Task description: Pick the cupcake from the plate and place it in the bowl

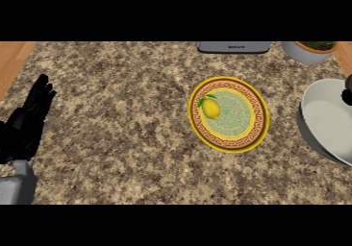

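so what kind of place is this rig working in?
Probably a kitchen: a speckled stone countertop with a patterned plate and a white bowl on it, and a grey appliance at the far edge.

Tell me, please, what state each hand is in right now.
Left hand: open, fingers straight, resting at the view's left edge, holding nothing.
Right hand: barely in view at the right edge over the round white bowl; cannot be told.
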Robot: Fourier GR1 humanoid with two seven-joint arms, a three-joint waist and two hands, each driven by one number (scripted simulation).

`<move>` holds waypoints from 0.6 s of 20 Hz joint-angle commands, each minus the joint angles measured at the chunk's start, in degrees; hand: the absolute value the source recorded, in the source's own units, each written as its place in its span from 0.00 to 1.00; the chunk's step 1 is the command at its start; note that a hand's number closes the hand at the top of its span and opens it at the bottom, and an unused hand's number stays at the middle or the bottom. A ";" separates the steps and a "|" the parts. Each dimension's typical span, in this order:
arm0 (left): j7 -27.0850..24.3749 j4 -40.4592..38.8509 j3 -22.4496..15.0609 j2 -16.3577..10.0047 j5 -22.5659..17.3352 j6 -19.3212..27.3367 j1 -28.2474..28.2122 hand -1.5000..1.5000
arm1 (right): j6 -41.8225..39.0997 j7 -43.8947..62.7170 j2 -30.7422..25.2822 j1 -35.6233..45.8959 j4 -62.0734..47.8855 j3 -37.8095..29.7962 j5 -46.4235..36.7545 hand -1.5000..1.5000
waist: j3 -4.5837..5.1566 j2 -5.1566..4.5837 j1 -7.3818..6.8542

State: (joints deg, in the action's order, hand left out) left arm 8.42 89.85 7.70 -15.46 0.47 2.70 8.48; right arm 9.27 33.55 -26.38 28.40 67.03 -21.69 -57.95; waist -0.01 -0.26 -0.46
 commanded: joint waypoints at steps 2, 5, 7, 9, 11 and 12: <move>-1.02 -1.78 0.59 -0.12 0.40 0.19 1.22 0.50 | -3.05 -0.13 -2.57 1.03 -12.18 -6.41 5.44 1.00 | -0.07 -0.15 -0.13; -3.20 -2.96 -0.65 1.80 2.02 1.15 0.69 0.50 | -3.11 -6.47 -2.69 -0.87 -13.69 -6.54 9.03 0.00 | -0.02 0.13 0.27; -4.46 -3.99 0.88 0.85 0.78 -0.39 -0.73 0.50 | -4.96 -11.35 -3.98 -0.51 -15.43 -6.89 11.68 0.00 | -0.01 0.14 0.22; -0.95 -0.91 0.56 0.64 0.81 0.02 -0.08 0.50 | -2.60 -15.49 -5.38 2.22 -19.88 -9.81 14.62 0.00 | -0.07 0.07 -0.21; -1.89 -3.65 1.65 0.16 0.77 0.28 1.08 0.50 | -0.23 -20.97 -3.36 -1.46 -15.14 -13.21 19.66 0.00 | -0.08 0.12 0.73; -0.34 -1.50 1.46 -0.17 0.32 -0.18 0.73 0.50 | 1.88 -18.89 -1.19 0.82 -12.93 -14.41 21.13 0.00 | -0.09 0.30 0.53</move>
State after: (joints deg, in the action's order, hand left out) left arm 7.11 88.20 8.36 -14.84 1.32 2.98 8.65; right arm 8.11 19.46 -28.85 28.26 53.13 -31.52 -43.12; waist -0.09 -0.09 -0.14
